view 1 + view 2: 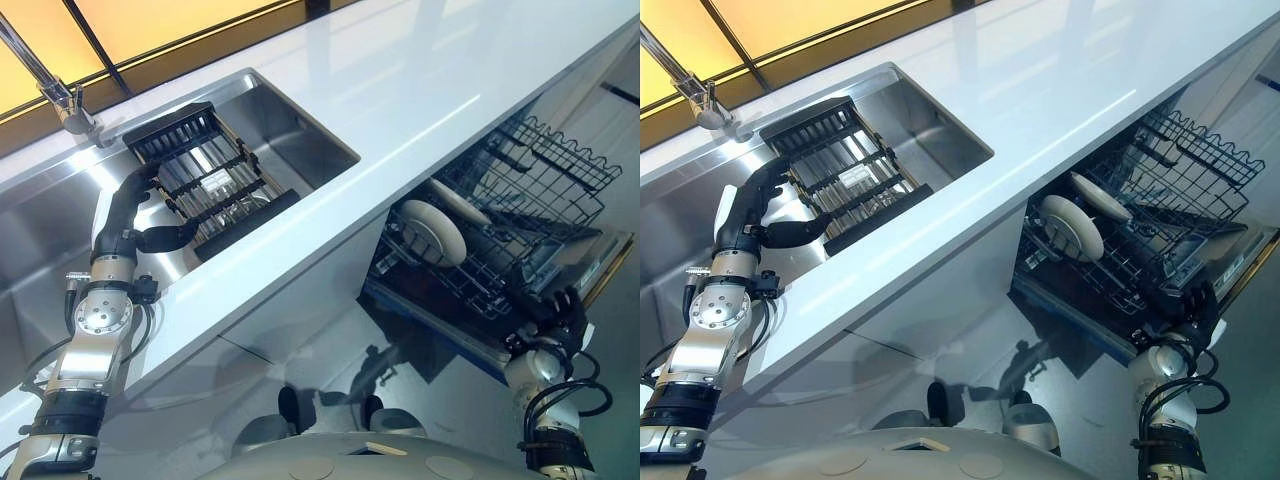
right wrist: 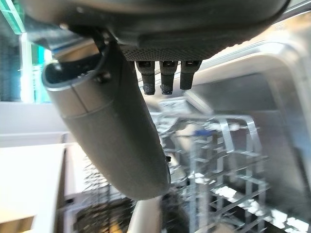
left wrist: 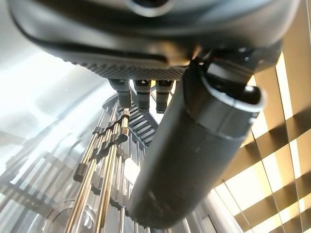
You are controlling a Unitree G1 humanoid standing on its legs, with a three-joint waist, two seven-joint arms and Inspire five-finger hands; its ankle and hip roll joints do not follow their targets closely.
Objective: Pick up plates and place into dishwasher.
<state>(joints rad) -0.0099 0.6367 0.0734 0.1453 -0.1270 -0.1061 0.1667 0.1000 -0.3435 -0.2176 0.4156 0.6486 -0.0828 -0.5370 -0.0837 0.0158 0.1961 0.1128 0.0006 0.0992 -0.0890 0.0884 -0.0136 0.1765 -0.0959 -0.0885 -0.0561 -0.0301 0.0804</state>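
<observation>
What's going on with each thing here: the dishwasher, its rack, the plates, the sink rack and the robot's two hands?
Dishwasher: door open.
Dishwasher rack: pulled out, mostly unfilled.
Plates: two, standing on edge in the rack.
Sink: holds a drying rack, no water visible.
Drying rack: lying in the sink, no plates visible on it.
Left hand: open, fingers reaching onto the drying rack.
Right hand: empty, at the near edge of the dishwasher rack.
</observation>
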